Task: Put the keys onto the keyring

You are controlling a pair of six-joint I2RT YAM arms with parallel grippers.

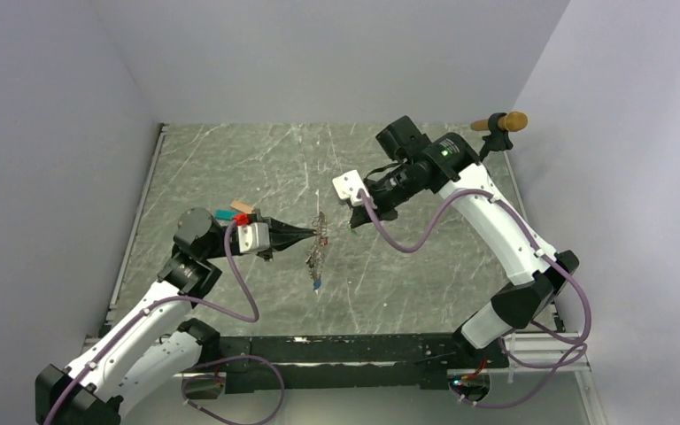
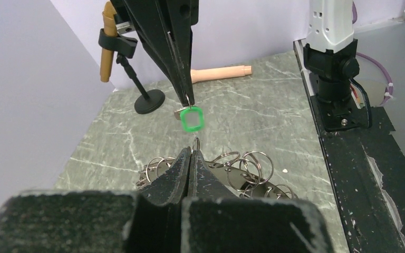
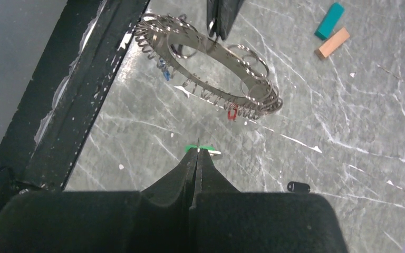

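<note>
Left gripper (image 2: 191, 154) was clamped shut on the keyring (image 3: 200, 81), holding it lifted and tilted over the middle of the worktop (image 1: 425, 292). Right gripper (image 3: 198, 151), jaws together, pinched the green key (image 2: 184, 121) by its metal end just beside the ring, not yet threaded on. A blue key (image 3: 163, 70) already hung from the keyring, so apparently one key remained. No container showed in any view.

Keyring (image 3: 205, 84) was polished metal, glossy, its split rings bright wire. Green key tag (image 2: 184, 121) near the keyring was glossy plastic. Worktop (image 3: 348, 137) under the keyring looked smooth, veined stone, low sheen. Left pincer (image 2: 190, 158) and right pincer (image 3: 196, 158) were matt black plastic.
</note>
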